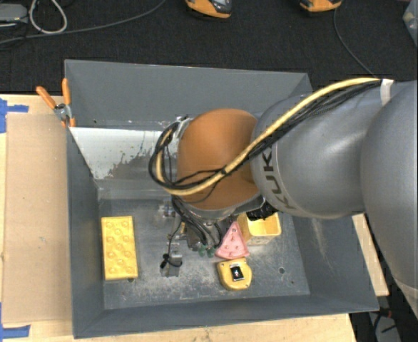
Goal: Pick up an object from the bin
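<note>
My gripper (172, 260) reaches down from under the orange dome to the bin floor, a little left of the middle. It stands on bare floor between a yellow studded brick (120, 248) to its left and a pink triangular piece (232, 244) to its right. Nothing shows in its grasp. A yellow tape measure (235, 274) with a black middle lies just below the pink piece.
A yellow block (263, 225) lies partly hidden under the arm, right of the pink piece. The arm and its dome cover the bin's middle and right. Bare floor lies along the front wall and in the far left corner.
</note>
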Motion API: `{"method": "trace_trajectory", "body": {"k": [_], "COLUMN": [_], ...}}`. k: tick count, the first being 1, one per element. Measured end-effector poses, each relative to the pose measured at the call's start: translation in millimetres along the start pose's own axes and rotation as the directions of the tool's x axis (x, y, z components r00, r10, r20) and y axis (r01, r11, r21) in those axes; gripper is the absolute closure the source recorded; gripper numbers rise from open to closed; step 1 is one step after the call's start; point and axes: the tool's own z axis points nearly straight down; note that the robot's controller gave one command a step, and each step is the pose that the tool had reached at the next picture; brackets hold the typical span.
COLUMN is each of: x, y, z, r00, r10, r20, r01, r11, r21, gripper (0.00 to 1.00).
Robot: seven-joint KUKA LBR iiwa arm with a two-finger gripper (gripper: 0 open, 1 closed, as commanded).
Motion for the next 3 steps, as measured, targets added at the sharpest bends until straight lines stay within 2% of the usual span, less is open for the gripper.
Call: {"method": "trace_trajectory", "body": {"k": [1,2,3], "x": [-1.8,15.5,17.4], "y": [-1.3,36.5,70.2], "z": [-4.5,52.6,52.7], "r00": [1.000,0.923,0.858], "r10": [0.005,-0.385,-0.514], "r20": [0.007,0.007,0.011], "r01": [-0.005,0.385,0.514], "r11": [1.000,0.923,0.858], "r21": [-0.001,0.001,0.002], "gripper": [0.00,0.00,0.00]}}
